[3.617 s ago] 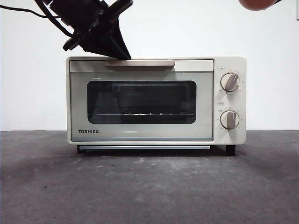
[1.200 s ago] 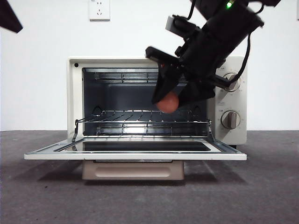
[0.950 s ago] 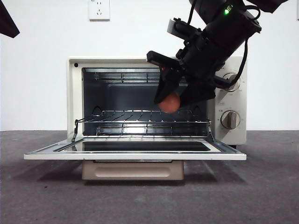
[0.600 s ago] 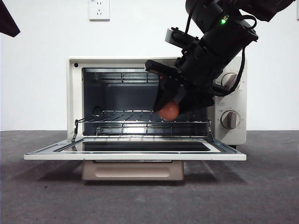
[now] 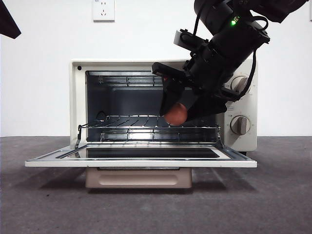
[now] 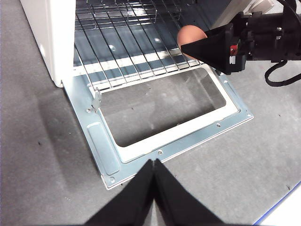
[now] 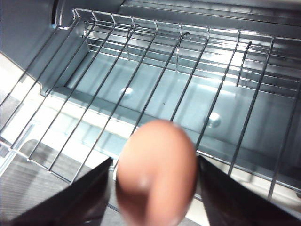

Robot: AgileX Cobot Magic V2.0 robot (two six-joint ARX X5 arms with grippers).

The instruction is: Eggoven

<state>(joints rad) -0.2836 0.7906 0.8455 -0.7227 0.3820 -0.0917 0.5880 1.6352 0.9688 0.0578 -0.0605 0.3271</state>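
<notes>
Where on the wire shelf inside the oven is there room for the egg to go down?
The wire rack looks bare all the way across, from the side wall to the back of the toaster oven. The only crowded spot is the front right, where the right gripper is letting go of the egg on the rack.

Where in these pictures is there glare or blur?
Right wrist view: the egg is soft and close, with bright glare on the oven floor under the wire rack. Front view: the rack's front bars glint; the egg is slightly smeared.
</notes>
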